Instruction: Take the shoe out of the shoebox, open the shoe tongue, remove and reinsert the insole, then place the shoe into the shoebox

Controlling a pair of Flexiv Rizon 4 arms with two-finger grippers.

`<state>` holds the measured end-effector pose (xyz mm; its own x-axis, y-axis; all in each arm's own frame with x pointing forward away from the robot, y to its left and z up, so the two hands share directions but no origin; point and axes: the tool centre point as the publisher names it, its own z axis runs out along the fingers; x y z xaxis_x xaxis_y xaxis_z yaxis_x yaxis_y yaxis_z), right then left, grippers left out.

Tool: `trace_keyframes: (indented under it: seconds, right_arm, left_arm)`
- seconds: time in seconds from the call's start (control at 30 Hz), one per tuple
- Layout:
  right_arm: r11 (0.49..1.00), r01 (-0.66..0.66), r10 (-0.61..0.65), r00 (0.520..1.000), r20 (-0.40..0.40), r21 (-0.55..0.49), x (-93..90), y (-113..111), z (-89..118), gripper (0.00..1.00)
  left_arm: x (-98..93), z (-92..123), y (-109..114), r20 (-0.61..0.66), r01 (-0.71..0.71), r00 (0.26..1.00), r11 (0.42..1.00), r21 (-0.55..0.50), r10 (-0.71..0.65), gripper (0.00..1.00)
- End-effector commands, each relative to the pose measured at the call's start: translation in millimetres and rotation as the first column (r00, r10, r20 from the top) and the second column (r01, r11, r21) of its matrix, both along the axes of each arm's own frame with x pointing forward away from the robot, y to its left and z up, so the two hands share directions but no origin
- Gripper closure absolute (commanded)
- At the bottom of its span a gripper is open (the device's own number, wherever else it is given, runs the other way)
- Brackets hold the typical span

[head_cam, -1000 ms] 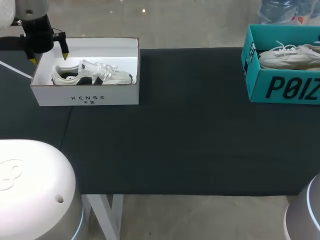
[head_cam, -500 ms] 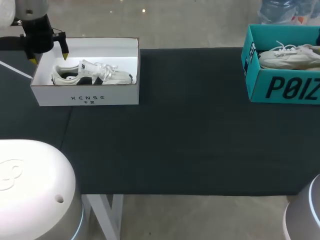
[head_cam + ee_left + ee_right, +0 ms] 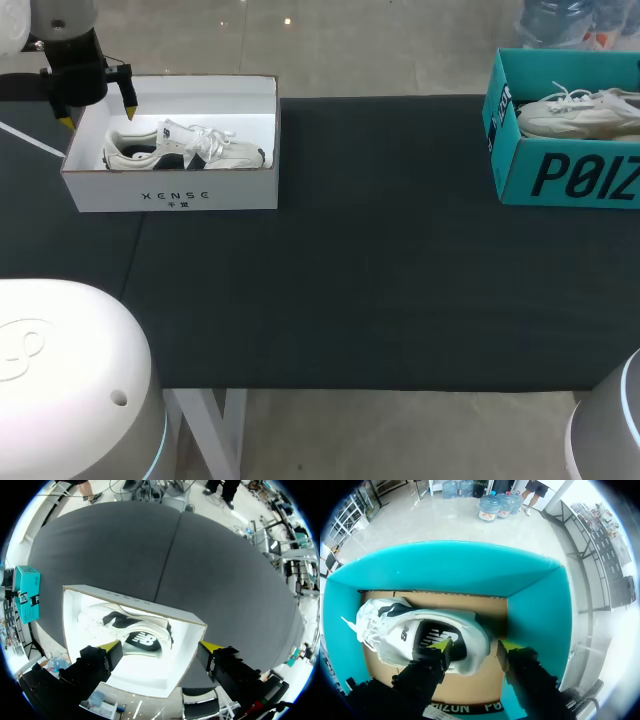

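Close right gripper on heel of white shoe in teal shoebox, pinch firmly, lift clear of walls; cannot tell right gripper (image 3: 475,647) hold on white shoe (image 3: 395,630).

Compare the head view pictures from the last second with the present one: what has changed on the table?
Nothing visibly changed. The left gripper stays open above the left end of the white shoebox, and the black-and-white shoe lies inside it as before. The teal shoebox and its pale shoe stay at the far right.
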<state>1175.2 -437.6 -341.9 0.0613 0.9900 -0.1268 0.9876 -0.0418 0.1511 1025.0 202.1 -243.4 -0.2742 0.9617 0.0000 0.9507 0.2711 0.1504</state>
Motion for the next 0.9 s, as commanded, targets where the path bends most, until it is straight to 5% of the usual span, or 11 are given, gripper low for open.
trace_keyframes:
  seconds: [0.03,0.43,0.9]
  right_arm:
    - [1.0,0.027,-0.023,0.977,-0.212,0.015,9.9,-5.5,-4.0,1.0]
    - [0.999,0.034,-0.031,0.98,-0.195,0.008,6.0,-11.3,6.6,1.0]
    - [0.999,0.047,-0.044,0.994,-0.102,0.022,-6.8,-5.2,60.5,1.0]
  left_arm:
    - [-1.1,0.2,0.4,0.003,0.001,1.0,1.0,0.002,-0.001,0.0]
    - [-1.1,0.2,0.4,0.003,0.001,1.0,1.0,0.002,-0.001,0.0]
    - [-1.1,0.2,0.4,0.003,0.001,1.0,1.0,0.002,-0.001,0.0]
